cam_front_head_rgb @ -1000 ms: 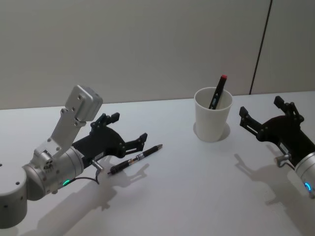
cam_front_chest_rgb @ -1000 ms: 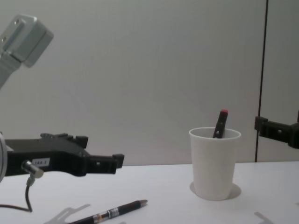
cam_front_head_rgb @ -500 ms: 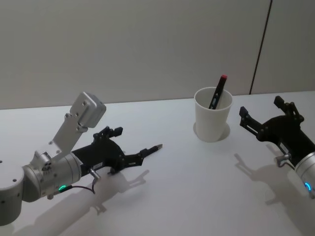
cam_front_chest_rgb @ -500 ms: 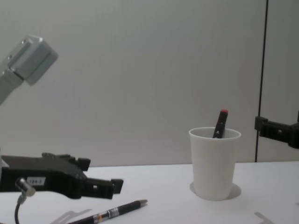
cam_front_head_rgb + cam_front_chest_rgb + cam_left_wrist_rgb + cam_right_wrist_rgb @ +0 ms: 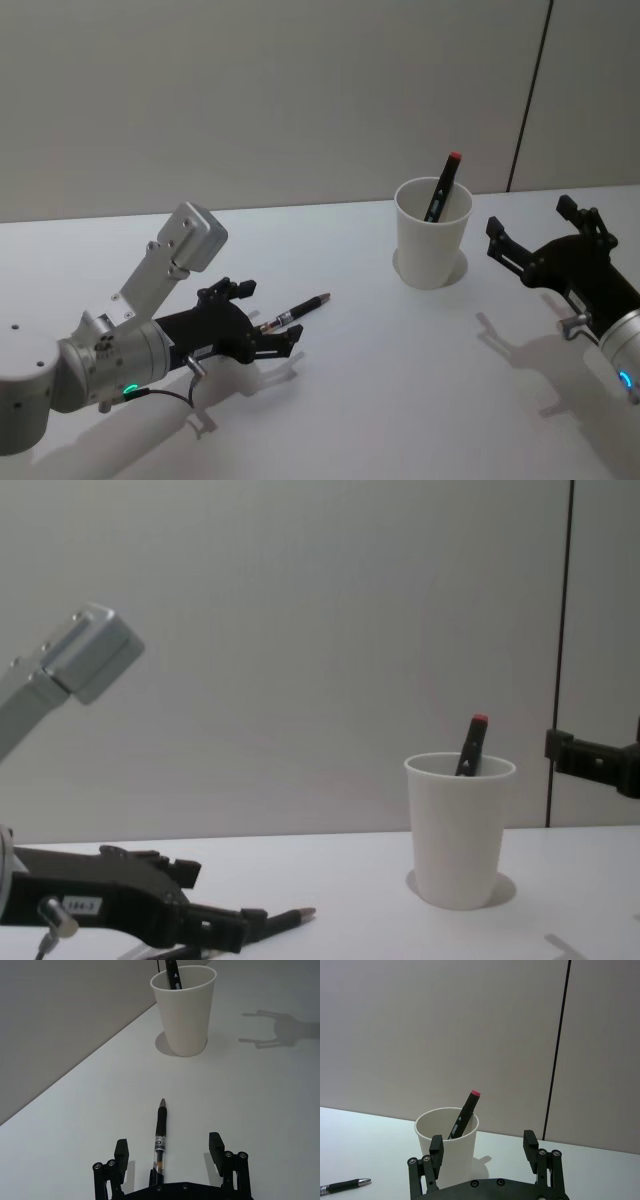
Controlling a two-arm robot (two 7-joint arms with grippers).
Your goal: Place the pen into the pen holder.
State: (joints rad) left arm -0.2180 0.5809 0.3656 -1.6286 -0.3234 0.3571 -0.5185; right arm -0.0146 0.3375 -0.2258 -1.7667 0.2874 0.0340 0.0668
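Observation:
A black pen [image 5: 297, 311] lies flat on the white table [image 5: 400, 380], its tip towards the pen holder [image 5: 432, 238], a white paper cup at the back right. My left gripper [image 5: 268, 318] is low over the table and open, one finger on each side of the pen's rear half. In the left wrist view the pen [image 5: 160, 1142] runs between the fingers [image 5: 121, 1150] without touching them, and the cup [image 5: 184, 1010] stands beyond. My right gripper [image 5: 530, 220] hangs open, still, to the right of the cup [image 5: 460, 1160].
A black marker with a red cap [image 5: 443, 188] leans inside the cup. A grey wall [image 5: 250, 90] rises right behind the table's far edge. Bare tabletop lies between the pen and the cup [image 5: 460, 830].
My left gripper has dropped to the table, so its open fingers now straddle the pen. The pen, cup and right arm have not moved.

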